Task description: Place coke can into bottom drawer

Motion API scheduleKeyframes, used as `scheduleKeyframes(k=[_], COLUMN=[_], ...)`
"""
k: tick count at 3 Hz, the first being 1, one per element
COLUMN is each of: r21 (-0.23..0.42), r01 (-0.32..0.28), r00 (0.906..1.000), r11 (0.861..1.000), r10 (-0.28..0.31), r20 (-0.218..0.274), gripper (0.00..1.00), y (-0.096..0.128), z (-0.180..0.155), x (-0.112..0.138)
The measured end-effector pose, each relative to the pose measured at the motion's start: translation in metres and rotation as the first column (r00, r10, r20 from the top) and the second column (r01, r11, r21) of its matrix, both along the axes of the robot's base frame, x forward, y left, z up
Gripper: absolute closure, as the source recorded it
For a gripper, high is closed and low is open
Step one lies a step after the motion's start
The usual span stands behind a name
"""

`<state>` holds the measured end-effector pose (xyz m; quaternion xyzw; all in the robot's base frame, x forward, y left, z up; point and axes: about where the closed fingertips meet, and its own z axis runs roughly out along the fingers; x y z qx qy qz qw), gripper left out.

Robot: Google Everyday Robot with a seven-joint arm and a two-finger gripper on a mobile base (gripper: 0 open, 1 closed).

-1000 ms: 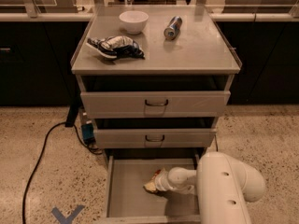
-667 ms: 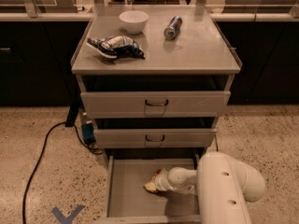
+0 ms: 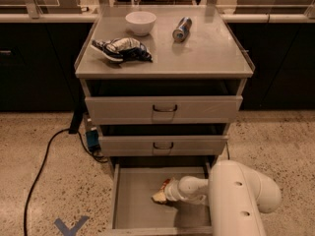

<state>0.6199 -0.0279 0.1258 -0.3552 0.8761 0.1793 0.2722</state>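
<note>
Though it sits low in the camera view, the bottom drawer [image 3: 133, 203] is pulled wide open and its plain grey floor shows. A thick white arm [image 3: 238, 200] reaches into the drawer from its right side, and the gripper [image 3: 167, 191] at its end is down near the middle of the drawer floor. At the gripper's tip, a little left of the drawer's centre, is the coke can [image 3: 160, 196], seen only as a small reddish and pale shape low over the floor. Whether the gripper has hold of the can or is apart from it I cannot tell.

Directly above the bottom drawer are the middle drawer [image 3: 163, 145] and the top drawer [image 3: 165, 108], each with a dark loop handle. Higher still above the drawer, the counter [image 3: 206, 58] carries a white bowl [image 3: 141, 22], a slim blue-and-silver can [image 3: 181, 28] lying on its side, and a dark-blue-and-white bag [image 3: 121, 49]. Left of the drawer, a black cable [image 3: 44, 166] trails over the speckled floor.
</note>
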Motion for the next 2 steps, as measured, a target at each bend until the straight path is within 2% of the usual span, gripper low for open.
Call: scheduleKeyframes(k=[1, 2], r21=[0.0, 0.0], r01=[0.0, 0.0], r00=[1.0, 1.0], r11=[1.0, 1.0], r10=[0.0, 0.0], r20=[0.0, 0.0], gripper=[0.0, 0.0], y=[0.0001, 0.0001], z=[-0.0001, -0.0001], x=[-0.0001, -0.0001])
